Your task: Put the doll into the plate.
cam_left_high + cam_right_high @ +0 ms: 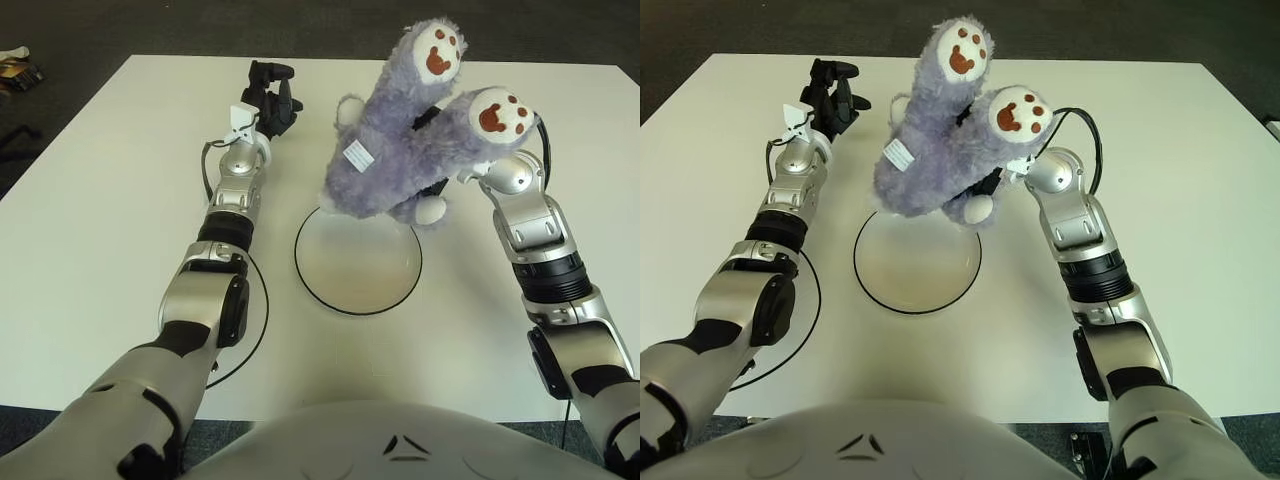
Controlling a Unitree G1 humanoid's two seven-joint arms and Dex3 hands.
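A fluffy purple doll hangs upside down, its two brown-padded feet pointing up. Its head end dips over the far rim of the white, black-rimmed plate at the table's middle. My right hand is shut on the doll from the right. Most of that hand is hidden behind the fur; some black finger parts show. My left hand is held up to the left of the doll, apart from it, its black fingers loosely bent with nothing in them.
The white table ends in dark floor on the far and left sides. A small object lies on the floor at far left. A black cable loops beside my left forearm.
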